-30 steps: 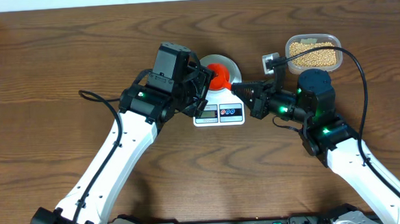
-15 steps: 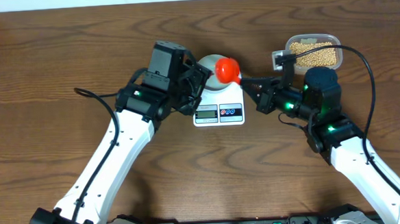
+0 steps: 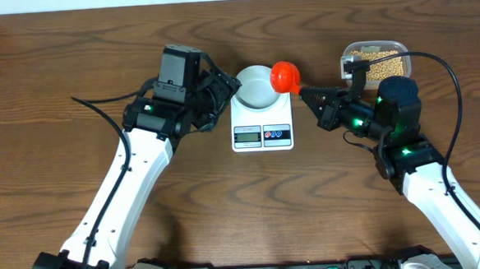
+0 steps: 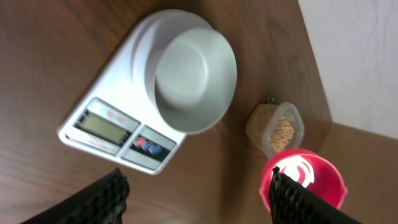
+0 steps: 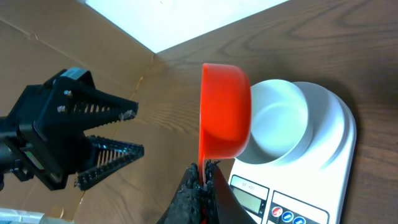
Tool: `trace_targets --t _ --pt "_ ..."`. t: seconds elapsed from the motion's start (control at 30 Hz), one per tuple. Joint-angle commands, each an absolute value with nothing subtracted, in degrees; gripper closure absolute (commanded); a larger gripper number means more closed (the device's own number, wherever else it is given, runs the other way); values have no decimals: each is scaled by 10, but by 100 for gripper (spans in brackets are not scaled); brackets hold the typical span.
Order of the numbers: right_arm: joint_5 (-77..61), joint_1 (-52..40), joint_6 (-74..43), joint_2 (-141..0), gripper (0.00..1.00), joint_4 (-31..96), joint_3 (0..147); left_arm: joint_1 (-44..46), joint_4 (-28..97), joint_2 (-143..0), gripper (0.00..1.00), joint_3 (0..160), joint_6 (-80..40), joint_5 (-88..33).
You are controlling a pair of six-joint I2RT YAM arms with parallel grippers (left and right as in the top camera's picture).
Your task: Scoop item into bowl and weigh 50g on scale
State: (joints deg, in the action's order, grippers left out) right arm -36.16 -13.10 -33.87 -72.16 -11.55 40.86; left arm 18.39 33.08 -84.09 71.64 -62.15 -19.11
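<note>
Ok so, starting at the near edge: both arms reach in over the dark wood table (image 3: 252,200), one from each side. A bit farther in, dead center, is the scale (image 3: 261,122). Its little grey display (image 3: 247,135) and three round buttons (image 3: 276,133) face the near side, and I can't read the digits, they're too small. The bowl (image 3: 255,86) sits right on the far part of the scale, upright, with its pale inside showing clearly in the left wrist view (image 4: 196,78). Just left of the scale and bowl is the left gripper (image 3: 228,98). It's pointed toward them, its fingers (image 4: 102,196) are spread wide apart, and it isn't gripping anything. On the other side, the right gripper (image 3: 310,94) is clamped tight on the thin handle of a red scoop (image 3: 284,77). The cup of the scoop is at the bowl's far right rim, over the far right corner of the scale, and whether it actually touches the rim I can't tell. From the right wrist the scoop (image 5: 225,112) looks rolled onto its side, with its mouth facing left toward the other arm. What's inside it is hard to make out because of glare. Farthest back on the right, well apart from the scale, is a clear container (image 3: 375,60) holding the beans (image 3: 377,58), a heap of loose tan-yellow grains.
</note>
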Motion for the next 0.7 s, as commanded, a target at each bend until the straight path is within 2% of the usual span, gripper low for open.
trace_targets --t 0.0,0.63,0.67 --pt "-368 -121 -333 -722 99 -116 419 173 331 -838 26 712 -503 -184" --pt "-368 -70 -329 -722 99 -116 419 173 347 -838 25 712 -105 -183" --pt "-368 -67 -329 -722 99 -116 419 173 351 -838 2 712 -87 -183"
